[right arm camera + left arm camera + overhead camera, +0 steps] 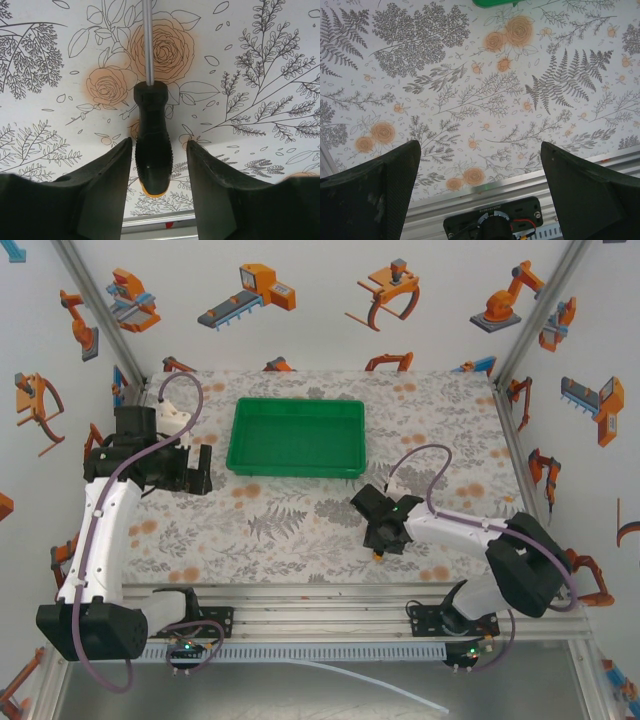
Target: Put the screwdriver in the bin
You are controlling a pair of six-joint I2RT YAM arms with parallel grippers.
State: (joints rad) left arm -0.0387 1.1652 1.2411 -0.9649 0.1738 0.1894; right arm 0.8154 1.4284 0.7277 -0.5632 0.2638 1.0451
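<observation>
Grasp step: the right gripper (160,146) straddles the black handle of the screwdriver (152,125), which lies on the floral table cover (260,60) well apart from the bin (297,472). Its jaws stand parted, apparently not yet clamped. Next, close squarely on the handle, lift, and carry it over the bin's rim. The left gripper (480,150) hangs spread wide and empty, and the small motor label (492,214) is too fine to read.

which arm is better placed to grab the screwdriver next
Right. Its tool straddles the screwdriver handle, jaws open with a gap on each side, so closing should probably grasp it. The left tool hangs open over bare table, away from the screwdriver.
</observation>
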